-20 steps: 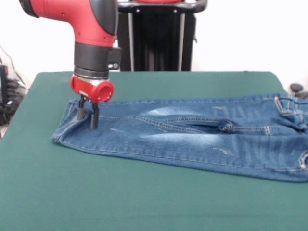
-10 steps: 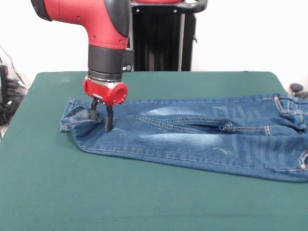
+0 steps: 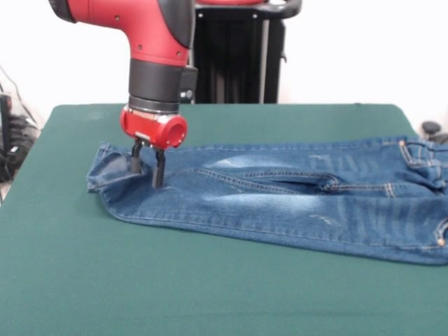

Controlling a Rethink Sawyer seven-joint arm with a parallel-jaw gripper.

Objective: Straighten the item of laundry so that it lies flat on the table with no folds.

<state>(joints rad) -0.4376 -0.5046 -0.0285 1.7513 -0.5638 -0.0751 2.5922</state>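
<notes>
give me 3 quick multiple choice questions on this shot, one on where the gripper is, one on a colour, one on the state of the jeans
1. Where is the gripper?
A. over the waistband
B. at the leg-hem end of the jeans
C. off the table, out past its edge

2. What colour is the table top?
A. dark green
B. white
C. red

3. How does the hem end of the jeans lie?
A. rolled into a ball
B. hanging off the table
C. bunched, with the cloth rumpled beside the gripper

Answers:
1 B, its tips come down on the denim at the end away from the waistband.
2 A, green shows all round the jeans.
3 C, the hem is puckered while the legs lie mostly flat.
</notes>
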